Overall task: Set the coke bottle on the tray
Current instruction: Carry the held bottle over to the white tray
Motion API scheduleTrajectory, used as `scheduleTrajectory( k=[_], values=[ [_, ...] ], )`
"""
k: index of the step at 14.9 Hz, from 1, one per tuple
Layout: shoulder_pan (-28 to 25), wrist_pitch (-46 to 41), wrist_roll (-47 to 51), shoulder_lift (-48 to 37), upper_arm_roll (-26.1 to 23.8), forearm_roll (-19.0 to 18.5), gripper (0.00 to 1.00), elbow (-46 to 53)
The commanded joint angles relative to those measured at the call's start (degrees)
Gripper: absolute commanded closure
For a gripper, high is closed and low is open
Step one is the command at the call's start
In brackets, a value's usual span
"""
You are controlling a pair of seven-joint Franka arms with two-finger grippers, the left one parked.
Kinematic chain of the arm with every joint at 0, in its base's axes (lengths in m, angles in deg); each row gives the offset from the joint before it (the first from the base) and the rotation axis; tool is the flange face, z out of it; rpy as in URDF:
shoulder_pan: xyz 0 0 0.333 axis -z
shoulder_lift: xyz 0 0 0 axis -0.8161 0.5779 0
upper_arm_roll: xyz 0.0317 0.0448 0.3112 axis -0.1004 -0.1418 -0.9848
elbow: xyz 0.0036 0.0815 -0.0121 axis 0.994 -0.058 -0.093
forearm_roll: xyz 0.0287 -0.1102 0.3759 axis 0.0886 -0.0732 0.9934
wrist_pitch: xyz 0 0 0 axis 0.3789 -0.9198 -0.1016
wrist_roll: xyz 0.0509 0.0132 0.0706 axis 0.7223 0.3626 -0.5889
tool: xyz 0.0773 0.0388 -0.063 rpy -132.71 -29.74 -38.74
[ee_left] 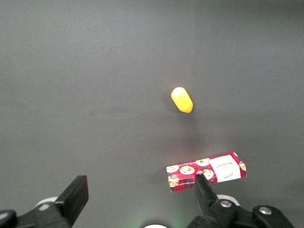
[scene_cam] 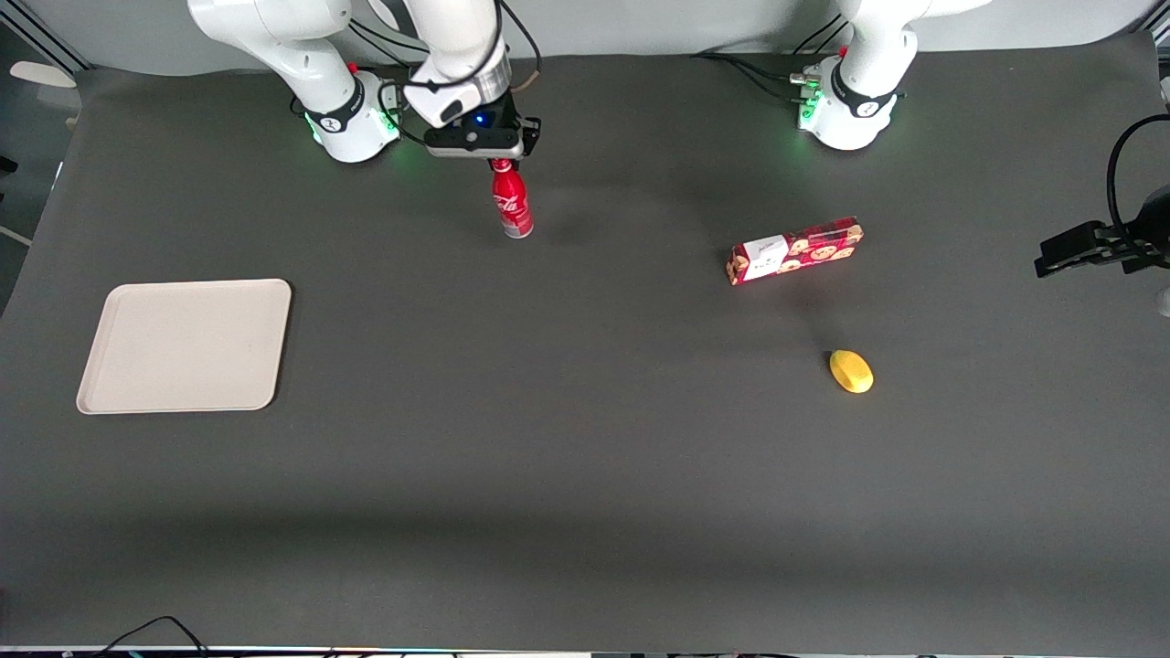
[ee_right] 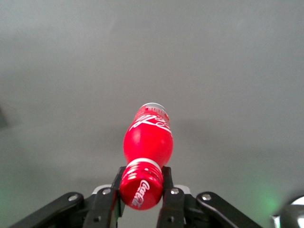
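Hand clamped on the coke bottle's neck, near the working arm's base.

The hand (scene_cam: 501, 163) points straight down, its two black fingers (ee_right: 170, 198) pressed against either side of the neck just under the red cap of the coke bottle (scene_cam: 512, 205). The bottle hangs upright, glossy red with white script and a silvery base, well clear of the matte dark grey counter (scene_cam: 585, 475). The tray (scene_cam: 186, 346), flat, cream-beige, round-cornered with a low rim, lies nearer the front camera, well apart, with bare counter between. A cookie box (scene_cam: 794, 250) and a yellow oval object (scene_cam: 851, 371) lie toward the parked arm's end.
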Motion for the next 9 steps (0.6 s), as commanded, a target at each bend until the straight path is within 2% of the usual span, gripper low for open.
scheduleTrajectory(
  k=[1, 4, 6, 9],
  values=[
    [0.2, -14.0, -6.7, 2.3, 6.4, -3.2, 0.85, 14.8],
    [0.2, -26.5, -19.4, 1.9, 16.0, -3.3, 0.85, 22.9],
    [0.2, -32.9, -31.2, 1.1, 24.8, -3.9, 0.85, 25.7],
    [0.2, -38.3, -47.8, -0.7, 35.9, -10.3, 0.85, 25.5]
  ],
)
